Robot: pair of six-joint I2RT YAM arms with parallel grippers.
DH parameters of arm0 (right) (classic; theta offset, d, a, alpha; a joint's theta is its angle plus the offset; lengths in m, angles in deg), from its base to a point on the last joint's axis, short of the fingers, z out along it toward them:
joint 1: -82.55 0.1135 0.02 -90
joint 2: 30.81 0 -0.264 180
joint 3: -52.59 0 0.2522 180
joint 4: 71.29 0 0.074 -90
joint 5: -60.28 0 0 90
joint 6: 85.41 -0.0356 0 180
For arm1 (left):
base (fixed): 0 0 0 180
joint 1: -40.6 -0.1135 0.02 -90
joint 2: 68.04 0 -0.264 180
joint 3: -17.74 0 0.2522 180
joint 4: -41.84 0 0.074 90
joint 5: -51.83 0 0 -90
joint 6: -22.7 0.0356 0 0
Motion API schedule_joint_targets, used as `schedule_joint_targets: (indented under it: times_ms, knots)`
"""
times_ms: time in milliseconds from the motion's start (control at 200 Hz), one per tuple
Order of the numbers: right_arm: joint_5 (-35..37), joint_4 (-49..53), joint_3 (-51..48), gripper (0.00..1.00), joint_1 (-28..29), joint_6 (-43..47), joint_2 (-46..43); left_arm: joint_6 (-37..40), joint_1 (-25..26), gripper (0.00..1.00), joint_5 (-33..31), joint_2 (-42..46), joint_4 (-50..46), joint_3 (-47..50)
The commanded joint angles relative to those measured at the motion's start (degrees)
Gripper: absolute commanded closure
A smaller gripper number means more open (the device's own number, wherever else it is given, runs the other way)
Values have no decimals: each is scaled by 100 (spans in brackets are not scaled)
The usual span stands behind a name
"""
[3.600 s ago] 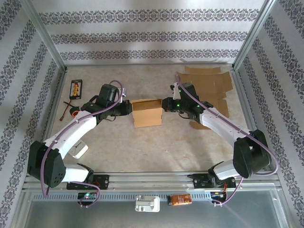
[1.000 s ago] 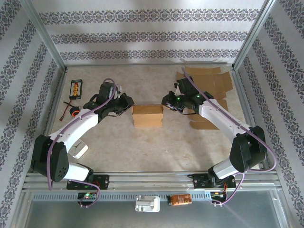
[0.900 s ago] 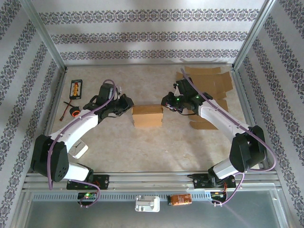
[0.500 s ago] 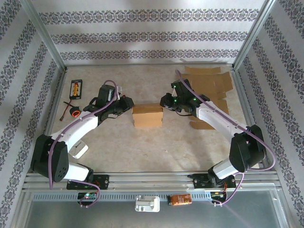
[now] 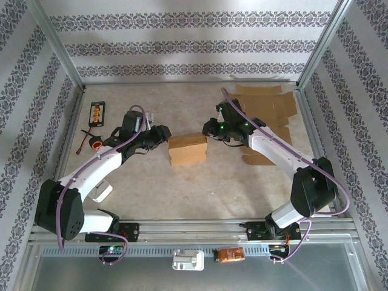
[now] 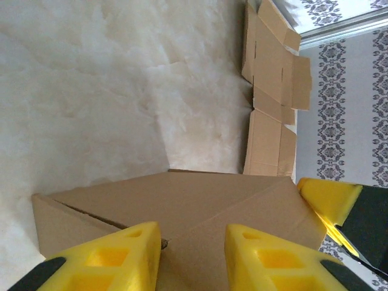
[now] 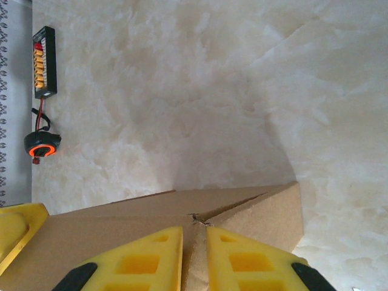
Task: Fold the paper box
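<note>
Top external view: the brown paper box (image 5: 188,148) sat mid-table on the pale marbled tabletop (image 5: 200,188) between both arms, its top now shut where it had gaped open a few seconds earlier. The left gripper (image 5: 162,134) was at the box's left end, the right gripper (image 5: 207,128) at its right end. Flat brown cardboard blanks (image 5: 267,106) lay at the far right. Left wrist view: the left gripper (image 6: 193,233) had parted over the last second and stood partly open over the box (image 6: 182,203), clamping nothing; it looked like a release after pressing a flap. Right wrist view: the right gripper (image 7: 194,233) was almost closed, with a thin cardboard edge of the box (image 7: 182,209) under the gap between its yellow fingers (image 7: 151,254), not pinched. Judgement: folding looked nearly finished, with neither side held.
</note>
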State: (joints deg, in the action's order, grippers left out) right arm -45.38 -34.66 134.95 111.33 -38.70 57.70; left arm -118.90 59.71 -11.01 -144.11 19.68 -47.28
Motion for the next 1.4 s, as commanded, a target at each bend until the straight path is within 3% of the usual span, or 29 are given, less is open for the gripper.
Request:
schedule_joint_targets:
  times_ms: [0,215,285,410,625,869,1094,1284,1394]
  knots:
    - [162,339,40,82,58,57,158,-458,24,68,-163,81,-618,111]
    - [396,375,40,83,75,109,227,-419,82,76,-217,254,-528,284]
    - [375,375,64,83,84,153,246,-409,109,67,-254,367,-727,255]
    - [370,376,109,83,88,189,263,-554,113,44,-886,878,-996,295]
    - [349,420,188,83,93,252,316,-1005,114,42,-912,994,-1274,66]
    - [292,437,215,83,110,277,282,-1737,128,37,-128,599,470,515]
    - [320,477,207,83,120,251,255,-2076,154,58,4,404,638,675]
    - [579,473,122,83,135,135,306,-1891,288,68,-276,671,53,782]
    - [558,143,-141,83,196,148,381,-1981,469,74,-262,575,424,1102]
